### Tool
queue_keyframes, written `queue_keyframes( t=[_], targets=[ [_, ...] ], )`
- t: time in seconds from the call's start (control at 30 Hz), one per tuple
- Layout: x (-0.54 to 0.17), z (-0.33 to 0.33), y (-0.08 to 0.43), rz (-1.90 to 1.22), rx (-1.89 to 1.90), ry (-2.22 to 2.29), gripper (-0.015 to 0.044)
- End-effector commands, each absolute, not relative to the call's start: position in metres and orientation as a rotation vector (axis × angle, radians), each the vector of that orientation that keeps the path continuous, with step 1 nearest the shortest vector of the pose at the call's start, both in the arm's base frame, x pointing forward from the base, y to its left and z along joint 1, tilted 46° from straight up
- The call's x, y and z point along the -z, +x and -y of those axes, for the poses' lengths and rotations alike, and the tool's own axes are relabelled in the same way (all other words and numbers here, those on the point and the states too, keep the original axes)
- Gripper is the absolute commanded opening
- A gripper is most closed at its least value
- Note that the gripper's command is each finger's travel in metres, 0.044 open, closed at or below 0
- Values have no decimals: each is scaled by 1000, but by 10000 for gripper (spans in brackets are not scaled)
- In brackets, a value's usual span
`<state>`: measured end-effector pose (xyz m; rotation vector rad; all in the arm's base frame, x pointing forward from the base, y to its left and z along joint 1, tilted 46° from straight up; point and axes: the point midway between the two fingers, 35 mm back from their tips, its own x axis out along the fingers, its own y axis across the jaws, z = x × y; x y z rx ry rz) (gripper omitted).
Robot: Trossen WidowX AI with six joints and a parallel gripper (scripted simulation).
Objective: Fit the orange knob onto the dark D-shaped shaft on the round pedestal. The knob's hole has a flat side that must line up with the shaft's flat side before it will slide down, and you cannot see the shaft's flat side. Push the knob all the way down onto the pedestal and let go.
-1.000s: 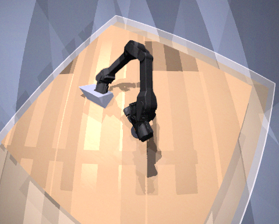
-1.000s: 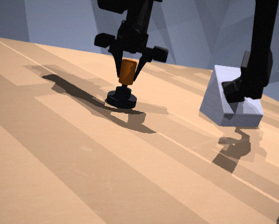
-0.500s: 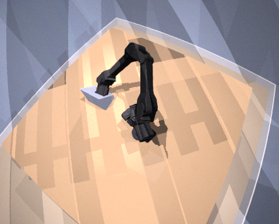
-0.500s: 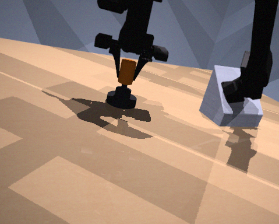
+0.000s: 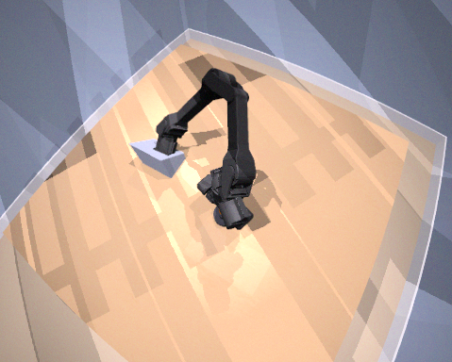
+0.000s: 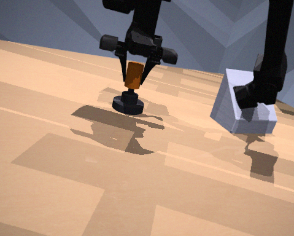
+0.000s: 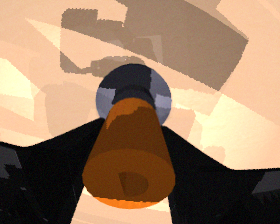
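The orange knob [image 6: 134, 74] [image 7: 128, 165] is upright or nearly so between the two fingers of my gripper [image 6: 133, 82] [image 7: 132, 127], which is shut on it. In the exterior view the knob's lower end is at the top of the dark shaft [image 6: 131, 90]. A short length of shaft shows between the knob and the raised collar of the round dark pedestal [image 6: 118, 106] [image 7: 163, 102]. Whether the shaft's tip is inside the hole cannot be seen. The wrist view shows a dark D-shaped mark in the knob's near end. In the top view the gripper mostly covers knob and pedestal.
The arm's base stands on a pale grey block [image 5: 159, 162] [image 6: 250, 126], to the right of the pedestal in the exterior view. The wooden table top [image 5: 291, 283] [image 6: 127, 184] carries patchy shadows and bright streaks. A pale border [image 5: 314, 75] runs around it in the top view.
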<state>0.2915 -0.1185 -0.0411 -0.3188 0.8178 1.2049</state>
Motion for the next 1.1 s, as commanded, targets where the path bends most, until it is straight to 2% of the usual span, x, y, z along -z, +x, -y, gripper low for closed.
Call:
queue_keyframes(
  t=[0.0,1.07],
  targets=[
    [41,119,292,-815,-1207,-323,0],
    [44,116,292,-815,-1207,-323,0]
  ],
)
